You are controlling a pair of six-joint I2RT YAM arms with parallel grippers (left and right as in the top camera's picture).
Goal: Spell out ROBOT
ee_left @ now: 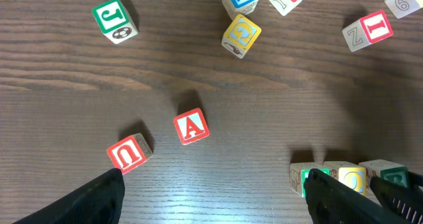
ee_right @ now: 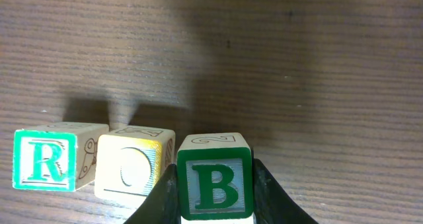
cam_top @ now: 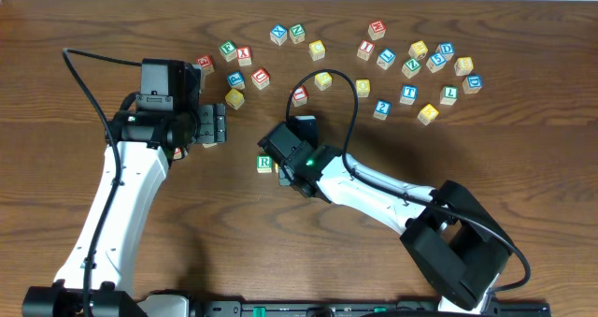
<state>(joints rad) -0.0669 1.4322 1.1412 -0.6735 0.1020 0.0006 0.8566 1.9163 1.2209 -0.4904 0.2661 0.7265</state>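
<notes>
A green R block (ee_right: 44, 160) and a yellow O block (ee_right: 134, 169) stand side by side on the table; the R also shows in the overhead view (cam_top: 264, 163). My right gripper (ee_right: 215, 191) is shut on a green B block (ee_right: 215, 183), held right of the O and touching or almost touching it. In the overhead view the right gripper (cam_top: 290, 163) hides the O and B. My left gripper (ee_left: 211, 194) is open and empty, over bare table below a red A block (ee_left: 191, 126) and a red U block (ee_left: 127, 152). It sits at the left in the overhead view (cam_top: 217, 125).
Several loose letter blocks lie across the far half of the table, among them a blue T block (cam_top: 408, 93), a green L block (cam_top: 448, 95) and a green J block (ee_left: 115, 19). The table's front half holds the two arms and the R, O and B blocks.
</notes>
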